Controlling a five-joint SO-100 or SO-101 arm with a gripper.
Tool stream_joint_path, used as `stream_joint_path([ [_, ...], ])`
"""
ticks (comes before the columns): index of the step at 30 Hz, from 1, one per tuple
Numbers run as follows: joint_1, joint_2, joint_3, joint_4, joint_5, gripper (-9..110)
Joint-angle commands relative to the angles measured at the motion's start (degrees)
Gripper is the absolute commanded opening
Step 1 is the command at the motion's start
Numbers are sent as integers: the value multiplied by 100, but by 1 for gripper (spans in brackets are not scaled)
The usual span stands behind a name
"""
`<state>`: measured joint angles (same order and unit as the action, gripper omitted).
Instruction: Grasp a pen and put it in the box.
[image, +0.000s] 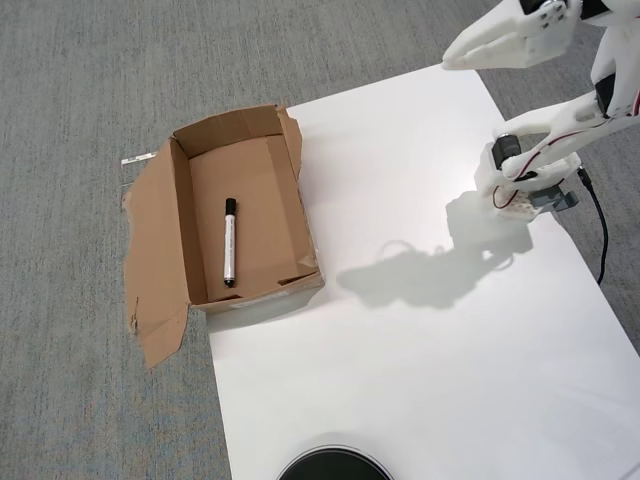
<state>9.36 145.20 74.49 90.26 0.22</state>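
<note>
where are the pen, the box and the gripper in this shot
pen (229, 241): overhead view, middle of the white barrel, lying inside the box.
box (301, 190): overhead view, on its right-hand wall.
gripper (450, 62): overhead view, at the fingertips, top right, over the white table's edge.

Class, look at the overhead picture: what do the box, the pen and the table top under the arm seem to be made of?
Box: brown matte cardboard, with ragged torn flaps. Pen: probably smooth plastic, white barrel, black cap. Table top: plain white with a rounded corner, perhaps laminate or painted wood; the picture leaves that open.
</note>
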Motion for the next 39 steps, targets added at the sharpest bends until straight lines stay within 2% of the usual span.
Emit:
stream_joint_path([
  [1,-312,932,1375,-9,40,0],
  [12,-382,2962,3696,-44,-13,0],
  [16,-382,3463,4399,-536,-22,0],
  [26,-382,3990,6157,-2074,-22,0],
  [39,-391,4421,7405,-2145,-22,0],
])
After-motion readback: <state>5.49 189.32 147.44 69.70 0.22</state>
